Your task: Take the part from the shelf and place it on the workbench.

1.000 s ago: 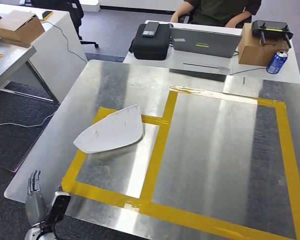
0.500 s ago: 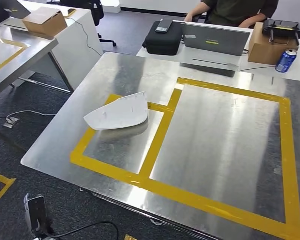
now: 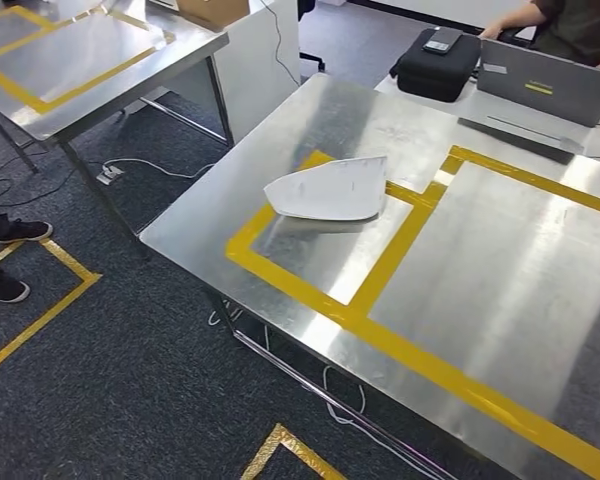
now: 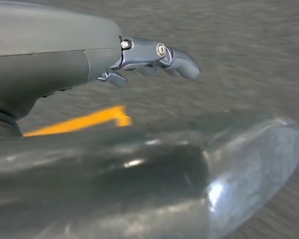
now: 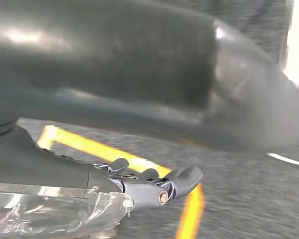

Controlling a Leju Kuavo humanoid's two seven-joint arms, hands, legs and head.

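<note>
Plainly, the white part point(image 3: 329, 189) lies on the workbench point(image 3: 501, 290); left hand point(image 4: 102, 57) and right hand point(image 5: 114, 181) hang empty, fingers extended.

You had one white part point(image 3: 329, 189) lying on one steel workbench point(image 3: 206, 215), and a second taped steel table point(image 3: 70, 60) stood at the upper left of the frame. At the upper right sat one black case point(image 3: 436, 68) and one laptop point(image 3: 547, 85). Two dark shoes point(image 3: 10, 260) stood at the left edge, and two robot hands showed: one left hand point(image 4: 155, 55), one right hand point(image 5: 151, 181).

Matt white plastic part point(image 3: 329, 189) lies on the glossy brushed-metal workbench point(image 3: 478, 270) above rough grey carpet point(image 3: 123, 380).
</note>
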